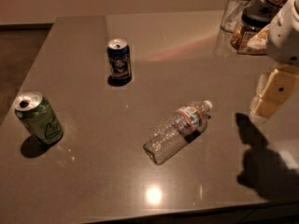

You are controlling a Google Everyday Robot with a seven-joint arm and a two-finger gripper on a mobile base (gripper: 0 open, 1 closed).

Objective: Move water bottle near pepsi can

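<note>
Tabletop point(140, 181): grey-brown and glossy, fills nearly the whole view; carries a round spot of glare close to the near edge.

Arm point(287, 31): white housing, enters over the right edge toward the far right corner.

Claw point(273, 92): cream-coloured, hangs under the white housing at the right edge, above the surface. Impossible to tell how far open. Stands apart from every object, with no hold on any of them.

Shadow point(257, 162): dark and irregular, falls on the tabletop toward the near right corner, below the claw.

Water bottle point(180, 129): clear ribbed plastic with a white cap and a white-green label with an orange-red band. Lies on its side, slightly right of the middle and nearer the near edge than the far one; cap points toward the right edge, base toward the near edge. Rests free, between the pepsi can and the claw, well apart from both.

Green can point(37, 118): dark script, opened silver top; stands upright close to the left edge, toward the near left corner.

Pepsi can point(119, 59): dark blue, round logo, silver top; stands upright left of the middle, toward the far edge.

Glass tumbler point(238, 8): clear, stands near the far right corner.

Jar point(252, 24): dark lid, brown contents; stands just beside the tumbler, on its right-edge side.
</note>
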